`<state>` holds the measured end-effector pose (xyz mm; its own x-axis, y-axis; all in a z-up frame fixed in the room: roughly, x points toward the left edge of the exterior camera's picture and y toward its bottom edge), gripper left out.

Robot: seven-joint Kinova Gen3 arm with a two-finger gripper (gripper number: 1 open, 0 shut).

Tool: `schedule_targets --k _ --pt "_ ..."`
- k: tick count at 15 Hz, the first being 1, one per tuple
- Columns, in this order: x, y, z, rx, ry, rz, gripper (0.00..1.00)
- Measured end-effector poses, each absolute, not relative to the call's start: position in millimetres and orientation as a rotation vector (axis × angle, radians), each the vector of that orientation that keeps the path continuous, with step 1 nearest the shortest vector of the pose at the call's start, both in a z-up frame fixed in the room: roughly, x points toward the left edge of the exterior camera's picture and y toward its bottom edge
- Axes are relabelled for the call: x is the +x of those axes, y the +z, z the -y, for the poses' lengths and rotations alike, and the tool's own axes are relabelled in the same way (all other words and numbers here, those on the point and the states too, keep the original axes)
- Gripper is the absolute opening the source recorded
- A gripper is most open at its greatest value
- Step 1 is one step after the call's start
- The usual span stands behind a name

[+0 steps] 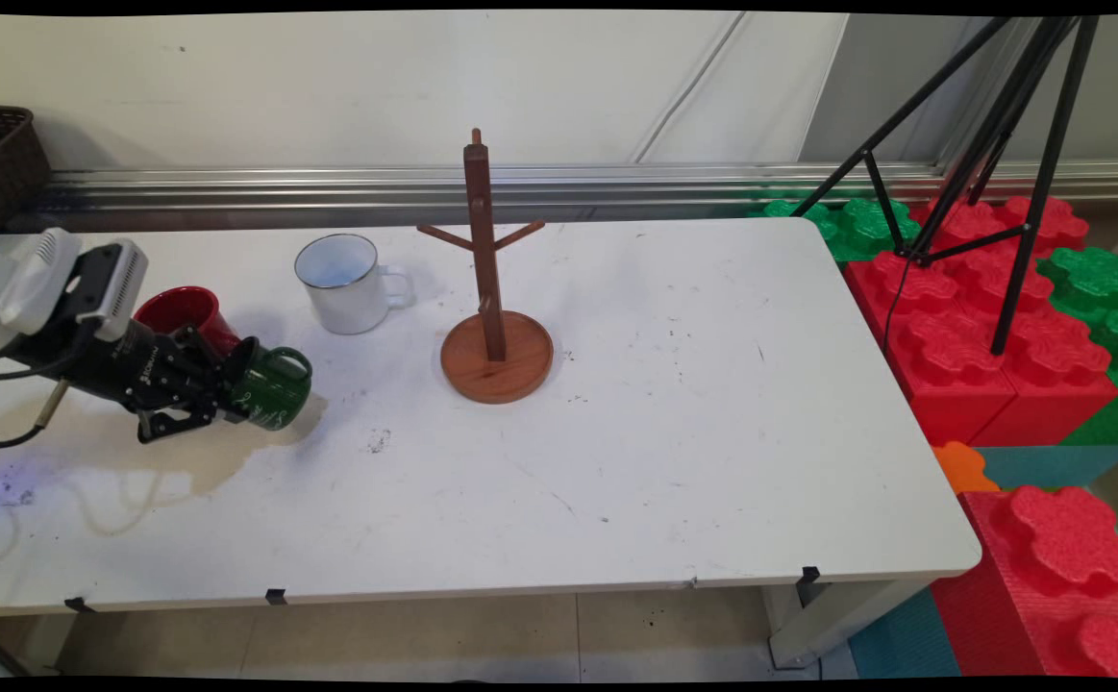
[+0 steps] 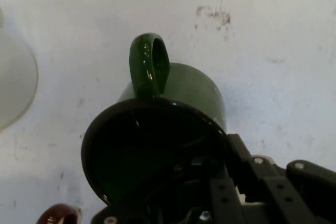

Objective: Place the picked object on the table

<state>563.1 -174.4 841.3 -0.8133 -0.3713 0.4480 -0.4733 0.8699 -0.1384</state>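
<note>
— Green glaze, dark inside: is that green mug (image 1: pixel 273 386) really between the jaws (image 1: pixel 228 387)?

— Yes. The jaws are closed on its rim, one finger inside the mouth and one outside the wall, as far as the hand view shows. The mug lies tipped, mouth facing back along the gripper, base pointing away toward the counter's middle.

— And the handle?

— On the upper side, its loop (image 2: pixel 149 64) standing up from the wall. The mug's long axis runs in line with the gripper, low over the counter (image 1: pixel 674 404) near its left end; I cannot tell whether it touches the surface.

— What's around it?

— A red mug (image 1: pixel 186 313) just behind the gripper, a white enamel mug (image 1: pixel 345 283) further toward the back edge, then the wooden mug tree (image 1: pixel 493 317) near the counter's middle, well apart.
</note>
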Motion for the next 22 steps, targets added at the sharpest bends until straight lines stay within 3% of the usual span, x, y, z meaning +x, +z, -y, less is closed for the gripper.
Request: schedule_targets --k 19,20,22 --pt "568 816 186 0.573 0.380 2.719 0.00" --pt "567 816 186 0.571 0.382 2.718 1.00" --pt "567 816 189 0.564 0.383 2.716 1.00"
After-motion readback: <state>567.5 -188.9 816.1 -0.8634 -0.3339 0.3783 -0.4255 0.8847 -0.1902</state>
